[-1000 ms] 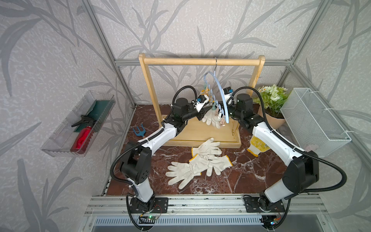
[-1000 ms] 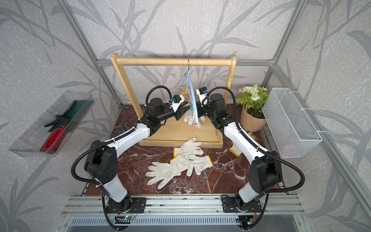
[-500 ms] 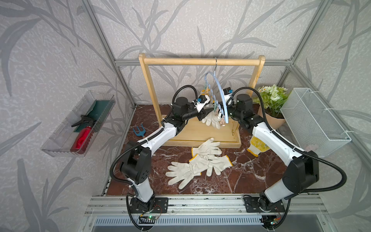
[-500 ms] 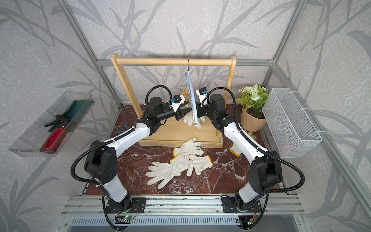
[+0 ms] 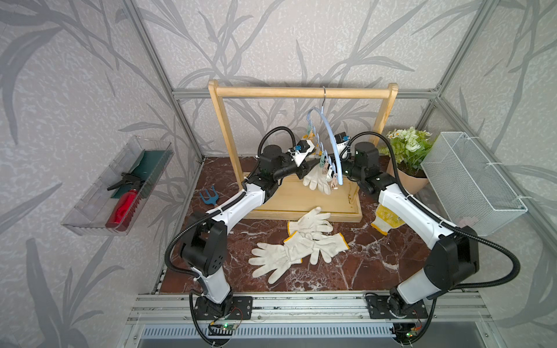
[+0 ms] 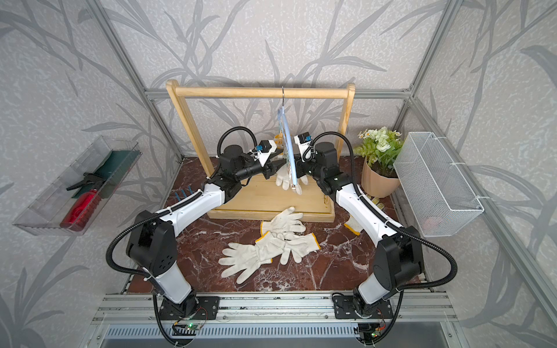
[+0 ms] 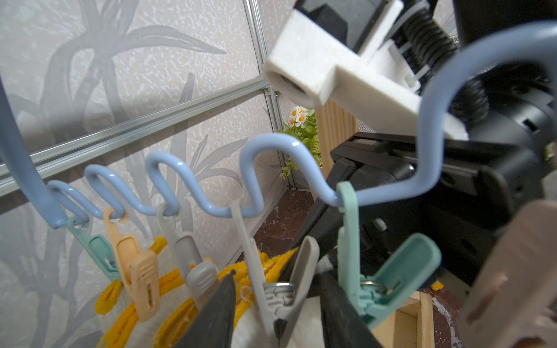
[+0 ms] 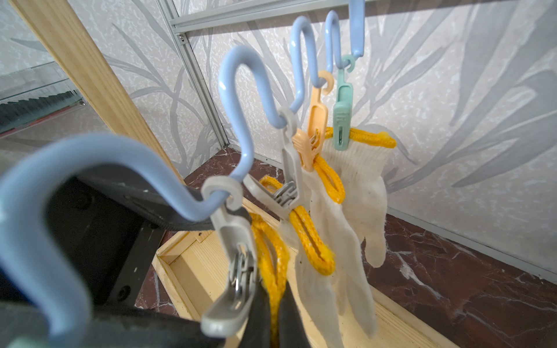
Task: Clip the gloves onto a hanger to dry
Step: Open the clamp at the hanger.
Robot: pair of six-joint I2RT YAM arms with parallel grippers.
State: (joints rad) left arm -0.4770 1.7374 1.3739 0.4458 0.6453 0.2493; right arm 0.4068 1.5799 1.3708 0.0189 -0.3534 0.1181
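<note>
Already hung three gloves point(image 8: 361, 186) on hanger point(image 8: 105, 147), pinched fourth in right gripper point(image 8: 274, 325), straddled grey clip point(image 7: 272, 298) with half-spread left gripper point(image 7: 278, 280), owed three more.

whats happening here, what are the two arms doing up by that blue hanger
Both arms are working at the light-blue hanger hung on the wooden rack. The right gripper is shut on the yellow cuff of a glove, holding it beside a grey clip. The left gripper has its jaws open on either side of that clip. Other gloves already hang clipped, and three more gloves lie on the table.
</note>
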